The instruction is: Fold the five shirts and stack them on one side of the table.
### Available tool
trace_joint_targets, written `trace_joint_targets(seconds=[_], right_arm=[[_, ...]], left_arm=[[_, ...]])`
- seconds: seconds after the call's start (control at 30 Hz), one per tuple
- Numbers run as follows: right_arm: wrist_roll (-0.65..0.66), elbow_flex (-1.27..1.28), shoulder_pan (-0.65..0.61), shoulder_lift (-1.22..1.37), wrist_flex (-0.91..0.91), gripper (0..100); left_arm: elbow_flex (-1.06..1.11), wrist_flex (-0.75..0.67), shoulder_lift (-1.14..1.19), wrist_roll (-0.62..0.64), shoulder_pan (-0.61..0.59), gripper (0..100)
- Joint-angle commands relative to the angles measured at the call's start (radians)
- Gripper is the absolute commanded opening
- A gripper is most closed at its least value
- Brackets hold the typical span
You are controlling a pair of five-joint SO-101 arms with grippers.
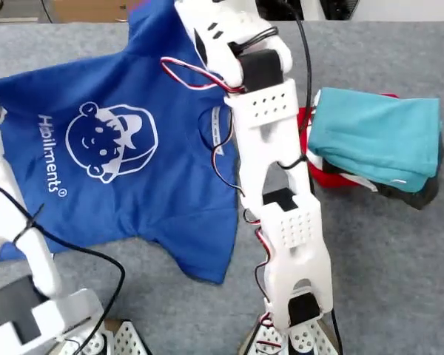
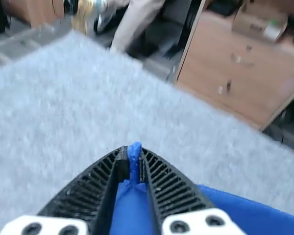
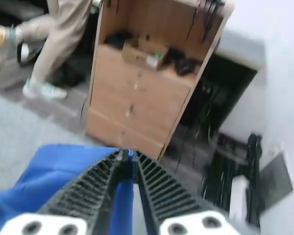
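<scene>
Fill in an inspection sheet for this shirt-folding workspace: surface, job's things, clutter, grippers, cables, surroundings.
Surface: grey felt table.
Job's things: blue shirt with its far side held up off the table, print up; folded at the side, teal shirt on top of red shirt and dark garment.
Clutter: nothing seen.
Grippers: left gripper and right gripper each shut on blue shirt fabric.
Cables: red and white wires along the right arm; black cable over the blue shirt's near corner.
Surroundings: wooden cabinet beyond the table.
</scene>
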Motion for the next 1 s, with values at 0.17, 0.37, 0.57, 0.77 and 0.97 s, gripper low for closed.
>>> trace_joint_targets(seconds=[0.17, 0.37, 0.57, 0.77, 0.97], right_arm=[[0.146, -0.186, -0.013, -0.008, 0.535, 0.2], [0.146, -0.214, -0.03, -0.015, 0.624, 0.1], [0.115, 0.002, -0.117, -0.091, 0.628, 0.1], [0.097, 0.371, -0.208, -0.328, 0.621, 0.1], [0.106, 0.671, -0.17, -0.527, 0.592, 0.1]], left_arm=[[-0.072, 0.292, 0.021, -0.009, 0.002, 2], [-0.068, 0.506, 0.021, -0.127, -0.002, 2], [-0.066, 0.589, 0.021, -0.135, -0.071, 2], [-0.06, 0.692, 0.021, -0.199, -0.118, 2], [0.04, 0.692, -0.008, -0.212, -0.12, 2]])
